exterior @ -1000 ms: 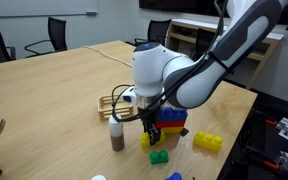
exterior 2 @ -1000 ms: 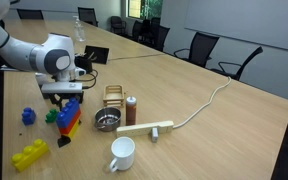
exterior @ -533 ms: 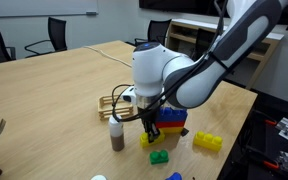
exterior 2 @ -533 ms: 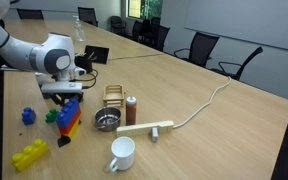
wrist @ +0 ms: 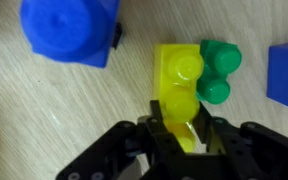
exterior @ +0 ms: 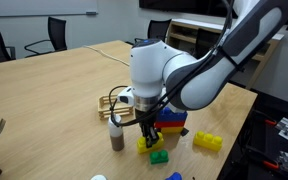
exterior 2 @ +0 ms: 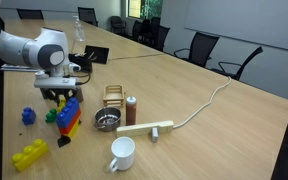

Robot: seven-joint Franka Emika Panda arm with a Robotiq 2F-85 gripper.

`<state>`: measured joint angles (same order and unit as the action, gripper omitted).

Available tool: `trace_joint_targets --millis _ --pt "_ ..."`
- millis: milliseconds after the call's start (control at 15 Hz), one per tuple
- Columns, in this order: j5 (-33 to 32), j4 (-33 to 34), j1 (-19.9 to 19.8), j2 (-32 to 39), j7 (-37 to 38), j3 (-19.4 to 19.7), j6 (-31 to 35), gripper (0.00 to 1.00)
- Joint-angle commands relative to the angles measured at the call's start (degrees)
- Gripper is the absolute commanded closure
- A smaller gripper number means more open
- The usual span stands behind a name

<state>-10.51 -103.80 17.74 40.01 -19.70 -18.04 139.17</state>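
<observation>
In the wrist view my gripper [wrist: 179, 132] is shut on the middle of a yellow brick [wrist: 178, 72], which lies just above the wooden table. A green brick [wrist: 218, 70] lies near its right side. A large blue block [wrist: 69, 30] lies to the upper left and another blue piece [wrist: 287, 72] at the right edge. In an exterior view the gripper [exterior: 147, 133] points straight down over the yellow brick [exterior: 144, 143], next to a stack of red, blue and yellow bricks [exterior: 170, 119]. The gripper [exterior 2: 59, 100] partly hides the brick in an exterior view.
A spice shaker [exterior: 116, 136], wooden rack [exterior: 111, 102], loose green brick [exterior: 159, 156] and yellow brick [exterior: 207, 141] surround the gripper. A metal pot [exterior 2: 106, 121], brown shaker [exterior 2: 131, 110], power strip [exterior 2: 147, 128], white mug [exterior 2: 122, 153] and cable [exterior 2: 209, 100] lie further along the table.
The jaws have closed onto the yellow brick. The arm has shifted slightly; the other bricks stay where they were.
</observation>
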Motion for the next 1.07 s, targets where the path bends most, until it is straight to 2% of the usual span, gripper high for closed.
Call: trace_joint_targets --millis 0,333,1000 --pt "1.5 -3.1 0.2 -4.2 3.1 -0.1 -0.3 0.90" --pt "3.1 -8.3 0.4 -10.2 8.6 0.0 0.8 0.90" --pt "3.1 -27.4 1.3 -25.3 23.4 1.7 5.4 0.90"
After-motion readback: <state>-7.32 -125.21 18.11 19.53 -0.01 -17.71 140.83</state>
